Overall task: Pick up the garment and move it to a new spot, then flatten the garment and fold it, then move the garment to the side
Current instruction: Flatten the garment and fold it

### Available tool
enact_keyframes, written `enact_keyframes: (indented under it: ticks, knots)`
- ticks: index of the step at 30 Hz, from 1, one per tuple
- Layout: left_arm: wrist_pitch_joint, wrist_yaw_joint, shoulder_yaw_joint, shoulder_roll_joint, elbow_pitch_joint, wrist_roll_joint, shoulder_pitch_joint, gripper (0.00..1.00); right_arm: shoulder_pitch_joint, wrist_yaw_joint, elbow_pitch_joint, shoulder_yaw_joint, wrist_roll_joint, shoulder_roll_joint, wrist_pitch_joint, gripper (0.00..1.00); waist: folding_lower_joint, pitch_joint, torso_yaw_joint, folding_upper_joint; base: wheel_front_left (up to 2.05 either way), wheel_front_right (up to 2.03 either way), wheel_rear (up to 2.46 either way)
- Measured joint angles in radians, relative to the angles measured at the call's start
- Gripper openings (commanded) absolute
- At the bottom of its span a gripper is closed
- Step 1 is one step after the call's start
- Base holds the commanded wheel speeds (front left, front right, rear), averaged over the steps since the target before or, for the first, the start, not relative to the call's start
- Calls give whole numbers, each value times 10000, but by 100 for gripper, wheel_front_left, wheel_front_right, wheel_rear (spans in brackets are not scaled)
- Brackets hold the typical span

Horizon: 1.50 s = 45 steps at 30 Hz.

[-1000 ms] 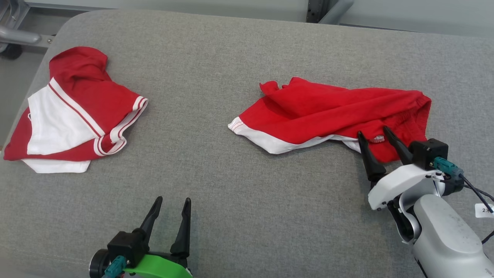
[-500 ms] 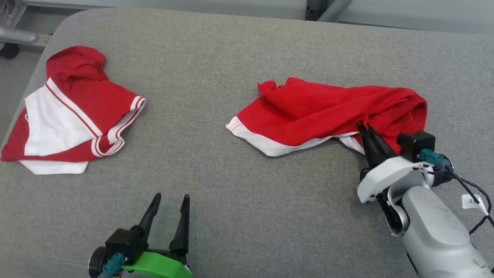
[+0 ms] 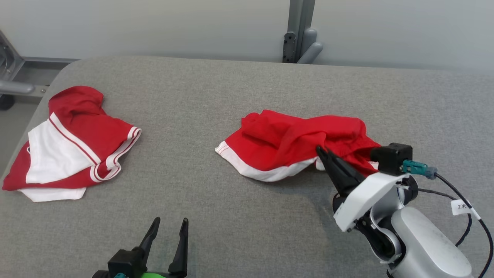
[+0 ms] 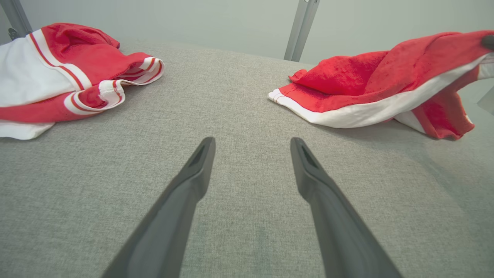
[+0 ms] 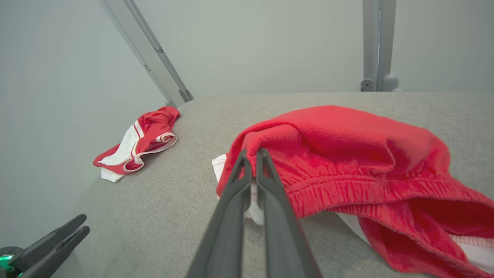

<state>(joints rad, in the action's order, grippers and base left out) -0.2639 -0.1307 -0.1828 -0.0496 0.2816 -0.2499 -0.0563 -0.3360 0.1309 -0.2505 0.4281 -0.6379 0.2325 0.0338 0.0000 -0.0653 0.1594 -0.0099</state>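
Grey fabric covers the tabletop (image 3: 231, 96). Well to the right of the striped garment (image 3: 77, 143) lies the red garment (image 3: 285, 143), its near edge raised and pinched in the closed right end effector (image 3: 319, 149). The left end effector (image 3: 171, 220), near and right of the striped garment, stands wide and empty.

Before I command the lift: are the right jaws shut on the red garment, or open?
Shut on it. On the right gripper the jaws stand pressed together, the red garment's edge pinched between them.
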Motion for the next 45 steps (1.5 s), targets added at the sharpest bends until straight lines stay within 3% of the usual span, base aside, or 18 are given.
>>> enact_keyframes:
  ticks: [5, 9, 17, 25, 26, 27, 32, 37, 45]
  knots:
    - [0, 0, 94, 0, -75, 44, -147, 100, 1028, -2, 1292, -77, -1317, 443, -2270, 0, 0, 192, -296, 0, 0, 0, 0]
    - [0, 0, -46, 0, -136, 42, -14, 100, 1154, -2, 1427, -1168, -1580, 604, -2884, 0, 0, -36, -428, 0, 0, 0, 0]
    - [0, 0, -594, 4, -151, -52, 779, 100, -241, -6, -784, -2359, -263, 109, -3001, 0, 0, -799, -324, 0, 0, 0, 0]
    - [0, 0, -788, 0, -199, -211, 1361, 100, -2063, -4, -3126, -2522, 1643, -88, -2054, 0, 0, -1637, 348, 0, 0, 0, 0]
    - [-2, 0, -782, 0, -201, -213, 1391, 100, -2218, -2, -3405, -2583, 1785, -107, -1841, 67, 0, -1720, 432, 0, 0, 0, 0]
    - [-2, 0, -771, -2, -201, -213, 1408, 100, -2350, -4, -3618, -2681, 1941, -159, -1467, 100, 0, -1798, 513, 0, 0, 0, 0]
    - [0, 0, -614, -2, -209, -209, 1457, 100, -2685, 4, -4088, -2541, 2451, -349, 261, 100, 0, -1947, 726, 0, 0, 0, 0]
    - [0, 0, -374, 2, -249, -117, 1295, 100, -2229, 4, -3952, -2525, 2504, -111, 1755, 100, 0, -1760, 577, 0, 0, 0, 0]
    - [0, 0, 82, 8, -309, 48, 756, 100, -238, 4, -2211, -3359, 2554, 115, 2272, 100, 0, -1018, -106, 0, 0, 0, 0]
